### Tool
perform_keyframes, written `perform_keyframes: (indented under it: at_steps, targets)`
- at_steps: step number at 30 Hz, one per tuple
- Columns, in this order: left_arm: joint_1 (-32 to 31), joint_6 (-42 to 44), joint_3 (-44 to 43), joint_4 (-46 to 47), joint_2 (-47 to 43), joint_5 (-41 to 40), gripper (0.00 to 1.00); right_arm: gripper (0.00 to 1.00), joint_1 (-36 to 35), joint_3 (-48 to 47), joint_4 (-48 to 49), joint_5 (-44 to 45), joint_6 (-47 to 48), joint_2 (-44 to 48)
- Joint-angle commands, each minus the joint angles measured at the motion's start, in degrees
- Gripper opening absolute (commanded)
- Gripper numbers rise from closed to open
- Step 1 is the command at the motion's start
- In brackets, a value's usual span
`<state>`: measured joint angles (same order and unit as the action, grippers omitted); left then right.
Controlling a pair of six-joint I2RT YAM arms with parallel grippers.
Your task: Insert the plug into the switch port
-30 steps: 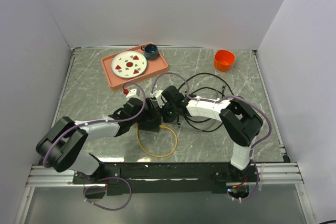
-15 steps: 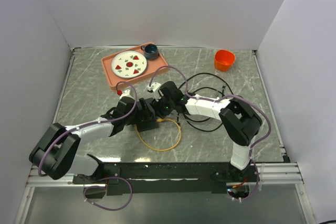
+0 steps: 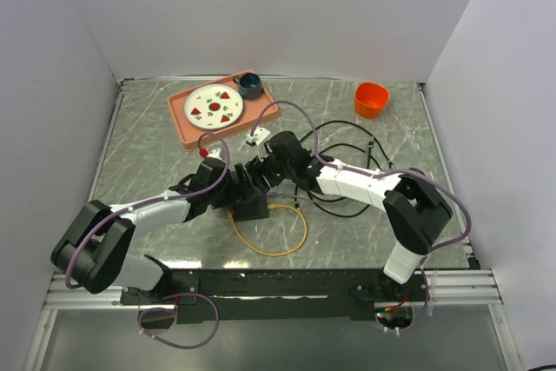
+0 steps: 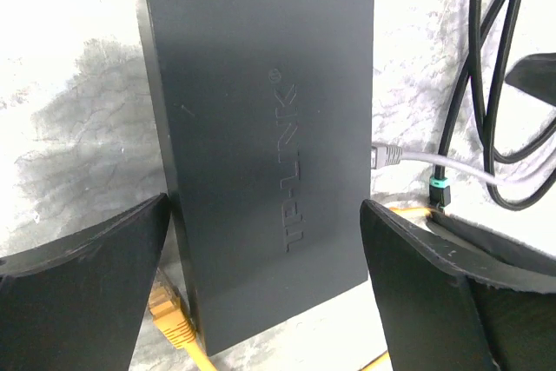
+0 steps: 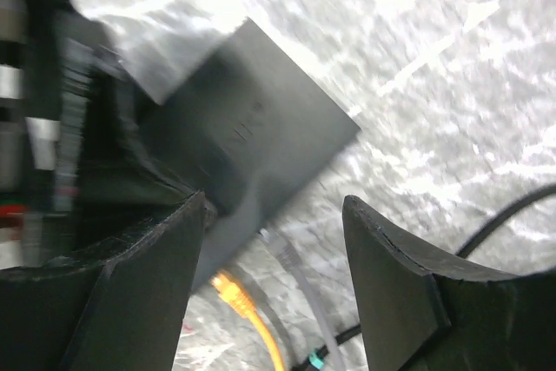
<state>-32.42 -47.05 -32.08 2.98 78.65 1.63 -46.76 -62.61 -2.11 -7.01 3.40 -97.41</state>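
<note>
Black and flat, the switch lies on the grey marble-look table. It is a bit left of the middle and closer to the near edge than the far one. The left end effector is spread wide, with one finger along each long side of the switch. They are very close, but I cannot tell if they touch it.

The big change is with the other arm. A second ago the right end effector was nearly pinched shut, right up against the switch. Now it is spread wide with nothing between its fingers, and it has pulled away a little toward the far edge of the table. So it seems to have let go of whatever it was pinching.

The yellow plug sits tight against one long side of the switch. Its yellow cable curls in a loop toward the near edge of the table. That loop has slid a little to the right. A grey plug lies at the opposite side of the switch, touching it or just beside it.

I think this means the pushing is over and the yellow plug has been left in its port — the task looks close to done. But the port itself is hidden, so I cannot tell if the plug went all the way in. If it only leans there, the springy cable could tug it back out.
</note>
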Motion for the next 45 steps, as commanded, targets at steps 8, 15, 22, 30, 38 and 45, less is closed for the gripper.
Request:
perform_keyframes:
  at_steps: [8, 15, 22, 30, 38, 45]
  targets:
    - [2.6, 4.5, -3.9, -8.2, -4.7, 0.0, 0.97, 0.75, 0.9, 6.0, 3.9, 4.0, -7.2, 6.0]
    - [3.1, 7.1, -7.4, -11.9, -8.2, -0.4, 0.97, 0.71, 7.7, 6.7, 2.5, 13.1, -13.9, 8.5]
    - [3.1, 7.3, -7.5, -12.6, -9.5, 0.0, 0.97, 0.58, 13.3, 1.5, -1.8, 17.0, -15.5, 2.8]
    - [3.1, 7.3, -6.6, -12.2, -9.2, 0.6, 0.97, 0.43, 17.1, -2.3, -3.4, 15.5, -18.2, -4.2]
    - [3.1, 7.1, -5.9, -11.6, -9.0, 1.1, 0.97, 0.45, 17.8, -3.3, -4.5, 15.3, -19.3, -8.0]
    - [3.1, 6.9, -5.5, -11.5, -9.8, 1.2, 0.97, 0.25, 17.9, -4.7, -4.7, 12.1, -18.9, -11.3]
